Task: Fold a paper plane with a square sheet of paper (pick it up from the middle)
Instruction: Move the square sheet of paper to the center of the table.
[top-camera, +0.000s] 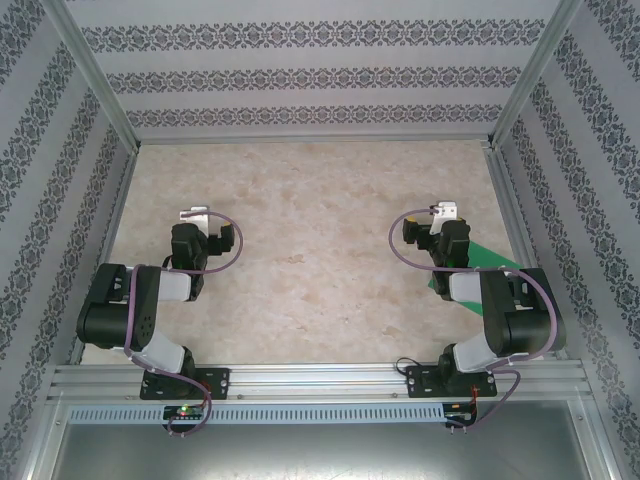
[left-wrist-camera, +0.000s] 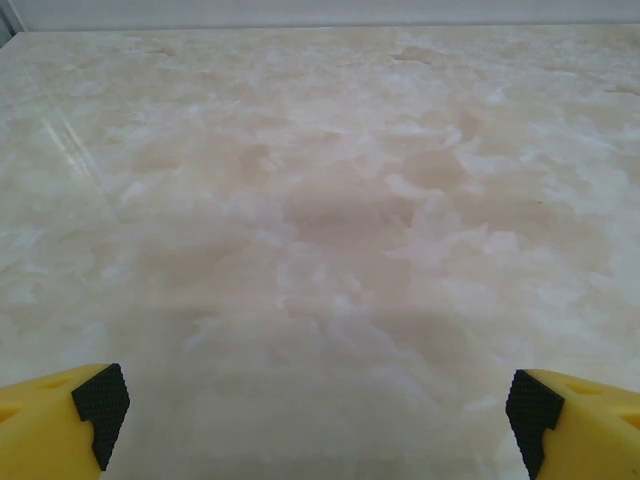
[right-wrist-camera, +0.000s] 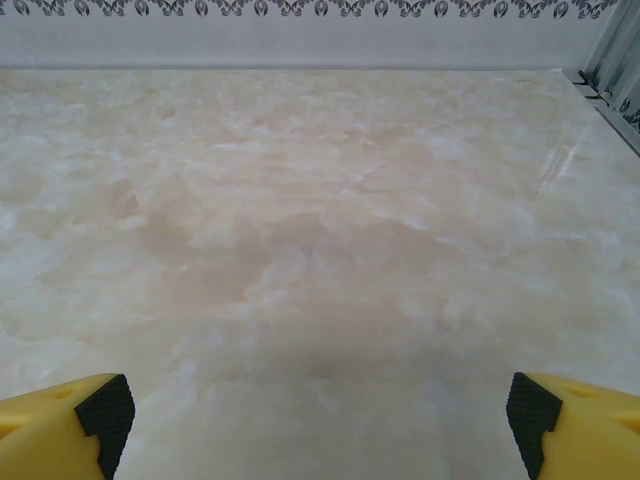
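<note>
The square sheet of paper (top-camera: 493, 257) is bright green and lies flat on the table's right side, largely covered by my folded right arm; a corner of it peeks out near the arm's left side. My right gripper (top-camera: 445, 213) sits just beyond the sheet, pointing toward the back wall. Its yellow fingertips (right-wrist-camera: 70, 425) stand wide apart over bare tabletop, so the right gripper (right-wrist-camera: 315, 425) is open and holds nothing. My left gripper (top-camera: 194, 216) rests on the left side, far from the paper. In the wrist view the left gripper (left-wrist-camera: 315, 420) is open too, with nothing between its fingertips (left-wrist-camera: 575, 425).
The marble-patterned tabletop (top-camera: 310, 230) is boxed in by patterned walls (top-camera: 300, 70) with aluminium posts at the back corners. An aluminium rail (top-camera: 320, 380) carries both arm bases at the near edge. Bare surface stretches between and beyond the arms.
</note>
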